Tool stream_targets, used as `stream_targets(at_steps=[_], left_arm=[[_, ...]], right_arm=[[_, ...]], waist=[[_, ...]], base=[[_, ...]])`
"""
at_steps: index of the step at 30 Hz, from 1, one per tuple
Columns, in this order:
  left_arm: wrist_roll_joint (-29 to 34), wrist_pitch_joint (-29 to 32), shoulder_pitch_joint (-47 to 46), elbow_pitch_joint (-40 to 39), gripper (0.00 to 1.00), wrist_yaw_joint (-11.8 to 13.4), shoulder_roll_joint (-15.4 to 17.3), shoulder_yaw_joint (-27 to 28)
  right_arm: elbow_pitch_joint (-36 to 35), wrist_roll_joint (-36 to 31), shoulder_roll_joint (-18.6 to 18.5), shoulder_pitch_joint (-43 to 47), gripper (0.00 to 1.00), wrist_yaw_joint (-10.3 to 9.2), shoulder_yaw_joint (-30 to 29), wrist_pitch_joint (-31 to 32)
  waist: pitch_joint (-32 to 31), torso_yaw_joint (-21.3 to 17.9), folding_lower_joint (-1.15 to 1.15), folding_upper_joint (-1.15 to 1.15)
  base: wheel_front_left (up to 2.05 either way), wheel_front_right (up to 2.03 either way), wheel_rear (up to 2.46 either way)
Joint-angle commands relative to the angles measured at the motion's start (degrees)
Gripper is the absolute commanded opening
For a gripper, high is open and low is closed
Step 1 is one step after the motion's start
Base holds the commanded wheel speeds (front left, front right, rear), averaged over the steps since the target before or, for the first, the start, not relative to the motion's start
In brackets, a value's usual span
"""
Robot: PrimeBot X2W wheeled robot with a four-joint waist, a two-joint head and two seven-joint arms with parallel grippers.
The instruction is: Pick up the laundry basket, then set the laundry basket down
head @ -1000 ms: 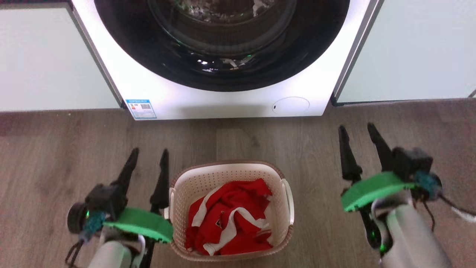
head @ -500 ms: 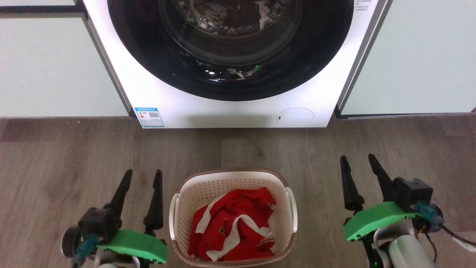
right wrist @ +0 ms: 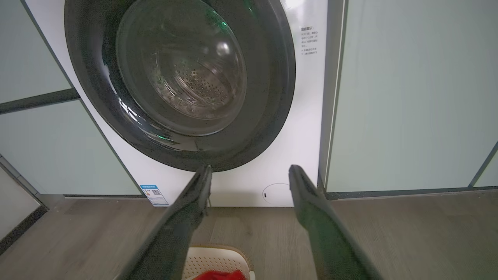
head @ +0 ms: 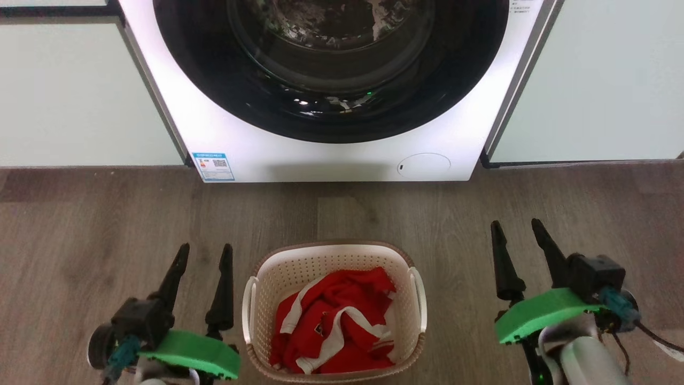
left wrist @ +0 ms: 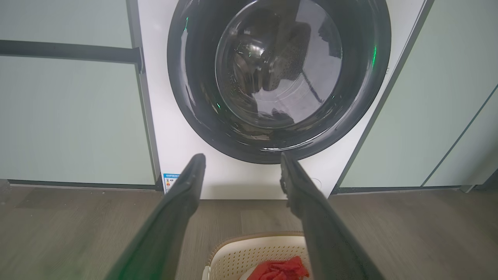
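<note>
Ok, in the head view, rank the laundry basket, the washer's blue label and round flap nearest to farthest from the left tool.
1. The laundry basket, just right of the left tool.
2. The blue label, ahead, lower left of the washer.
3. The round flap, its lower right.

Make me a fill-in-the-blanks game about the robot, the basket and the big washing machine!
The laundry basket holds clothing coloured ____. It stands on the wooden ____, in front of the washing machine. The left end effector and the right end effector are both ____, holding nothing. The end effector closer to the laundry basket is the ____ one.
Missing words: red; floor; open; left.
</note>
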Motion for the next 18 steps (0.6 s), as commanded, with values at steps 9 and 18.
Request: stream_targets(at_steps=[9,18], left_arm=[[-1.19,0.03,0.39,2.75,0.0,0.09,0.0,-0.61],[-7.27,1.2,-0.34,3.13,0.0,-0.06,0.3,0.05]], right_arm=[[2.7,0.45,0.0,0.53,0.0,0.0,0.17,0.09],[2.59,6.31,-0.34,0.35,0.0,0.02,-0.38,1.2]], waist=[[0.5,-0.43,0.01,0.0],[0.34,-0.49,0.01,0.0]], base=[[0.0,0.0,0.0],[0.0,0.0,0.0]])
